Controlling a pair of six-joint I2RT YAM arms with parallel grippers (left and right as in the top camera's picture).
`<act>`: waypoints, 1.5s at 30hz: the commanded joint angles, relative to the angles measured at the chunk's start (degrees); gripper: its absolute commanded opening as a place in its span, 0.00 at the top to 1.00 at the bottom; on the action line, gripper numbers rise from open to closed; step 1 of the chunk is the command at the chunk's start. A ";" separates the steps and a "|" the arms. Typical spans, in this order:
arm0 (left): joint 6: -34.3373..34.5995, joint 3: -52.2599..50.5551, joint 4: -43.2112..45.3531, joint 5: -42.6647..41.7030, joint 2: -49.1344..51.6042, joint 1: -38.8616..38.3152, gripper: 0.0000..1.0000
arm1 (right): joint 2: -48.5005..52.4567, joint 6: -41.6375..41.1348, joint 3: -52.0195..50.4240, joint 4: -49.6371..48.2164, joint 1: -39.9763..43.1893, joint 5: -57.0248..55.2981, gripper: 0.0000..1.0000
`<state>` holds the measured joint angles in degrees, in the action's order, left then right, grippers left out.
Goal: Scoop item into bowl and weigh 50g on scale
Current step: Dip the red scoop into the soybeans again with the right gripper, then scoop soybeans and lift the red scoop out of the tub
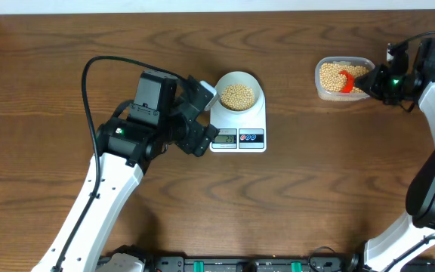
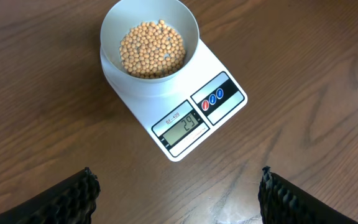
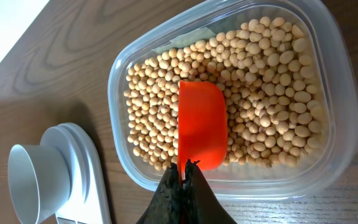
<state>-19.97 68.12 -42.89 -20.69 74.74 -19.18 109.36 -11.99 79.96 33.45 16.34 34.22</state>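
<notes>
**Left gripper** (image 1: 204,121) (image 2: 179,190): Stood at the left of the scale, toward the middle of the tabletop (image 1: 66,45). Its jaws were spread wide with only bare wood between them, and it touched nothing.

**Scale** (image 1: 257,121) (image 2: 219,65): A flat white rectangle near the middle of the tabletop, somewhat toward the far edge. The grey display (image 2: 184,129) faced the near edge and showed dark digits that appeared to read 29. Blue and red round buttons (image 2: 212,98) sat just beside it.

**Bowl** (image 1: 222,81) (image 2: 112,28): Pale, round and upright, it rested on the far part of the scale and overhung the scale's far edge.

**Beans** (image 1: 238,95) (image 2: 151,50): One lot of small round tan beans covered the floor of the bowl in a shallow layer well below the rim.

**Tub** (image 1: 319,81) (image 3: 339,74): Clear plastic with rounded corners, it stood near the far right corner of the tabletop, well apart from the scale. A second, larger lot of the same beans covered its floor.

**Scoop** (image 1: 345,81) (image 3: 202,130): Orange-red, it lay among the beans in the tub.

**Right gripper** (image 1: 365,81) (image 3: 184,169): It stood over the tub's right rim, its fingers pressed together and pinching the scoop's near end.
</notes>
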 commanded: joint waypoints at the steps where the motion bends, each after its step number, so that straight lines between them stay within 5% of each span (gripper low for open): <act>1: -0.79 -0.22 0.09 -0.31 -0.26 0.20 0.15 | 0.48 -2.62 -1.03 0.15 0.24 0.85 0.99; 45: -0.79 -0.22 0.09 -0.31 -0.26 0.20 0.16 | 0.48 -5.40 -6.73 -9.94 3.91 5.18 0.99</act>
<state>-19.99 68.12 -42.89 -20.69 74.74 -19.18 109.36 -17.41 74.43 23.88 19.70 39.24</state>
